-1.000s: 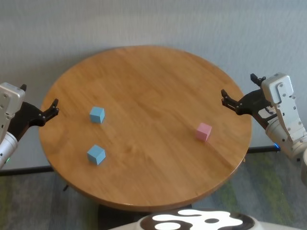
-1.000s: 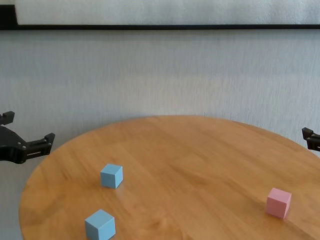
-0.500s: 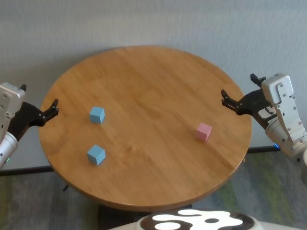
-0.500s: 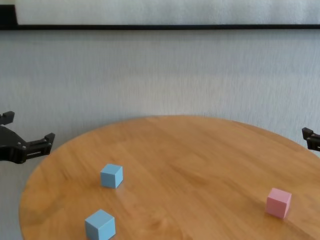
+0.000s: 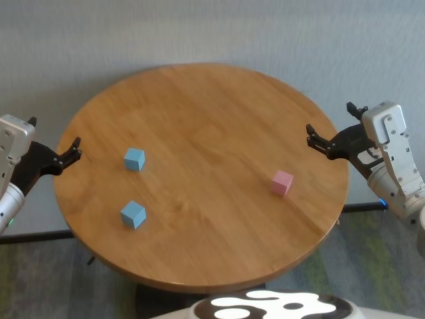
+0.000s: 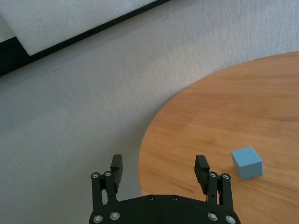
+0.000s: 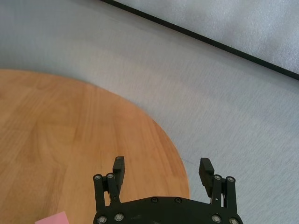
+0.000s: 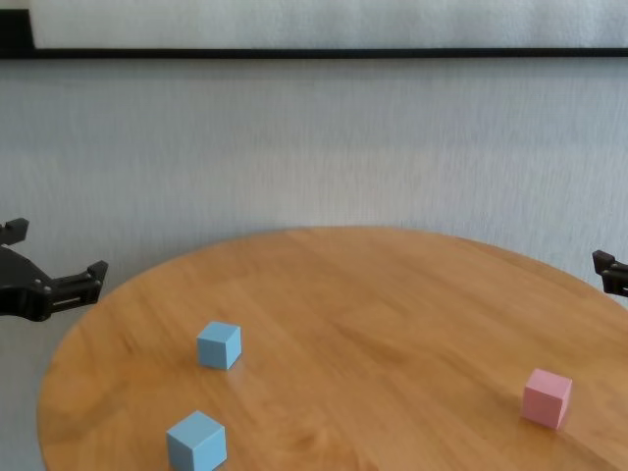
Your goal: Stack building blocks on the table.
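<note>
Nothing is stacked yet: on the desk (image 5: 199, 100), two blue blocks (image 5: 134, 159) (image 5: 133, 214) are sitting apart around nine o'clock, the pink block (image 5: 281, 182) near four. Left tool (image 5: 66, 151) and right tool (image 5: 317, 141) are hovering spread, empty, at the rims.

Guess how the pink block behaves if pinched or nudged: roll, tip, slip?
The pink block is a cube resting on a flat face, so it probably won't roll or tip. The table looks glossy, so a nudge likely slides it. Its matte, flat sides should pinch securely.

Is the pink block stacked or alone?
Alone: the pink block sits directly on the table, apart from both blue blocks.
</note>
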